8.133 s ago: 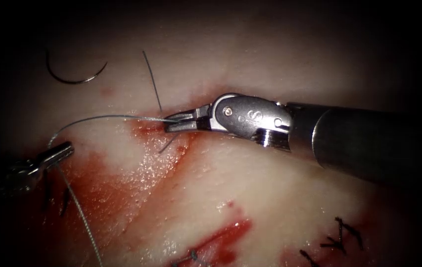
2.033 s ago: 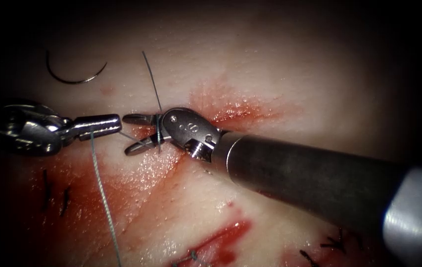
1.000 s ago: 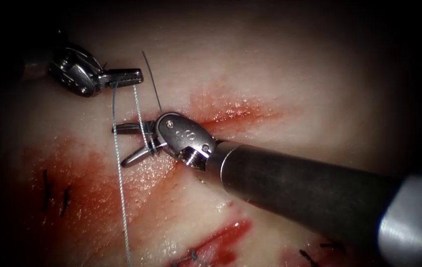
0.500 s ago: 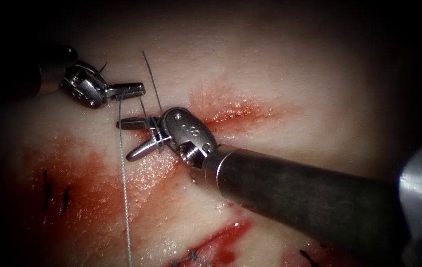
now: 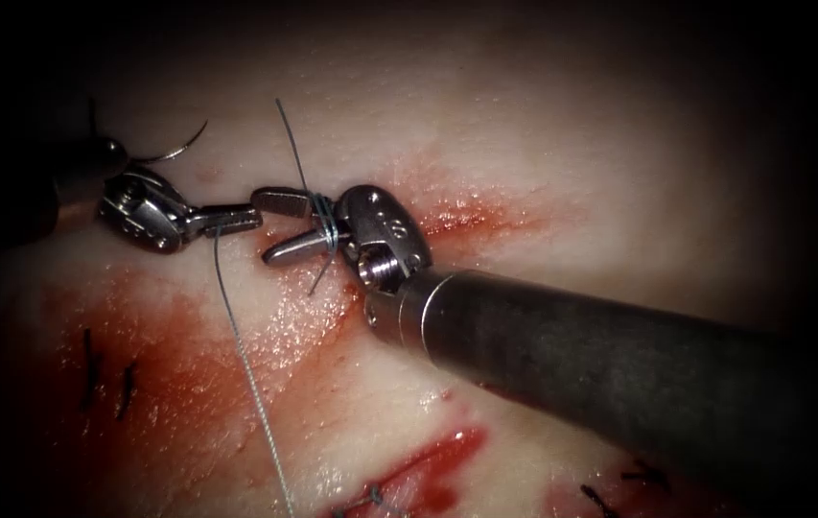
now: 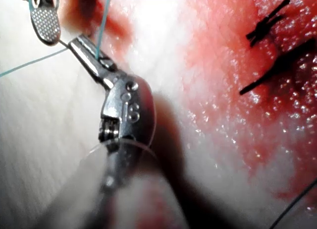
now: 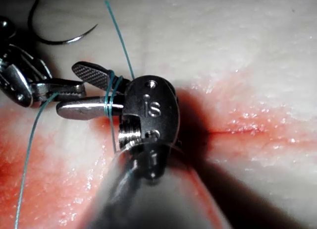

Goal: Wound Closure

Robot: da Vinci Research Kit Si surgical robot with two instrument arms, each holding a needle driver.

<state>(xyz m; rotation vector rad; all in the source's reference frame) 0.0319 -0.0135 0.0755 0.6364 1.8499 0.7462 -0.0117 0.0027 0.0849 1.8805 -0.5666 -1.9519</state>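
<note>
Mid-knot on the tissue (image 5: 562,144): left tool (image 5: 236,219) fingers pinching the thread (image 5: 245,369), now down beside right tool (image 5: 286,223), fingers spread, wraps around them. Needle (image 5: 174,149) free, left of cut. Best kept: wraps snug, tension steady.

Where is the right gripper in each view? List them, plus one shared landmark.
Endoscope: right gripper left of centre, open, thread looped round it.
Left wrist: its ridged pad by the left gripper tip.
Right wrist: open, thread-wrapped.
Landmark: left gripper shut on thread; needle lying free on tissue.
</note>
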